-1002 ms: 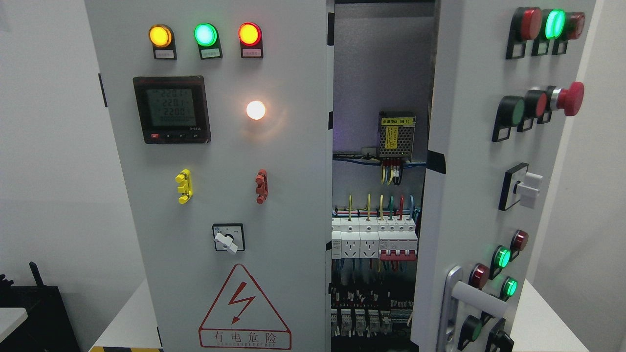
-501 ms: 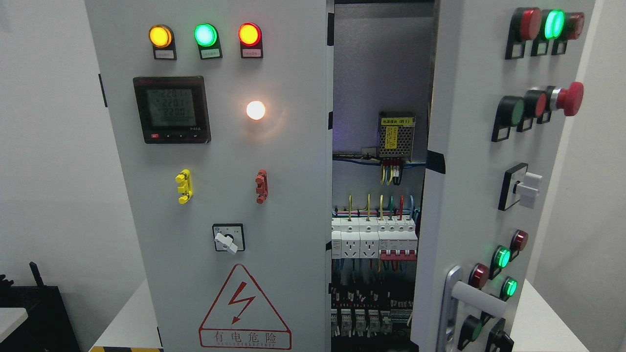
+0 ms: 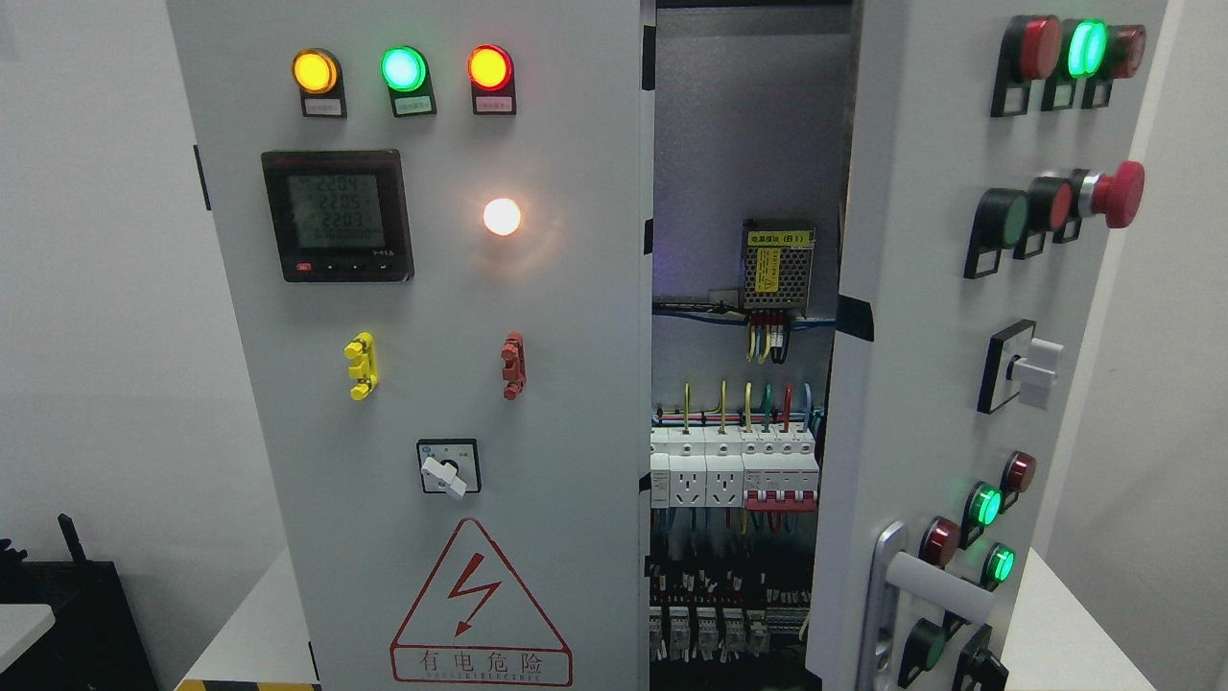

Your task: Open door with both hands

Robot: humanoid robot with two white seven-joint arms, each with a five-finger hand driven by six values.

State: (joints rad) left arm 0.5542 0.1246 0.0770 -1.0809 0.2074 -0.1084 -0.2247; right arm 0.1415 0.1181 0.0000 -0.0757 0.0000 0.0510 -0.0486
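A grey electrical cabinet fills the head view. Its right door (image 3: 921, 384) stands swung out toward me, partly ajar, with a silver lever handle (image 3: 935, 581) near its lower edge and rows of push buttons and lamps on its face. The left door (image 3: 432, 384) is shut flat; it carries a digital meter (image 3: 338, 215), four lit lamps and a lightning warning triangle (image 3: 480, 600). Between the doors I see the inside: a small power supply (image 3: 779, 266), coloured wires and white breakers (image 3: 734, 470). Neither of my hands nor arms shows.
The cabinet stands on a white table (image 3: 1074, 633). A dark object (image 3: 58, 595) sits low at the left by a white wall. A red mushroom stop button (image 3: 1118, 192) and a white rotary switch (image 3: 1031, 365) stick out from the right door.
The digits on the meter have changed; the doors and everything else stay as they were.
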